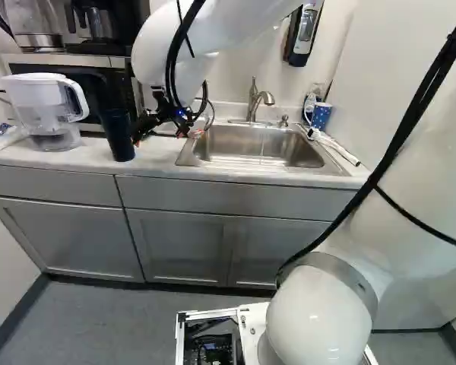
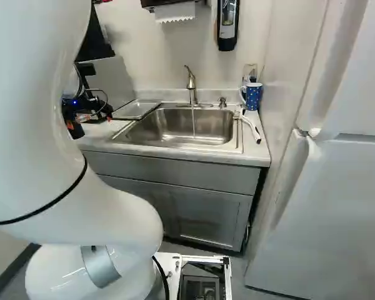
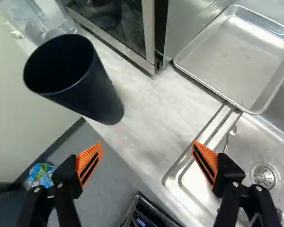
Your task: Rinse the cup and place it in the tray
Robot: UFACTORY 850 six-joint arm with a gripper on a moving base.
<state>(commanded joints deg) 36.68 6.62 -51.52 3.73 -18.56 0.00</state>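
Dark blue, the cup [image 3: 92,90] stands upright on the surface [image 3: 149,113] near the gripper [image 1: 166,138], whose fingers are spread apart; water [image 2: 194,124] runs into the sink [image 2: 156,128] beside the tray [image 3: 239,61].

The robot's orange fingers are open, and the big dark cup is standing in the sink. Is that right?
Not quite: the big dark cup isn't in the sink. The left base view shows it standing on the counter, beside the sink. The orange fingers are open, like you said.
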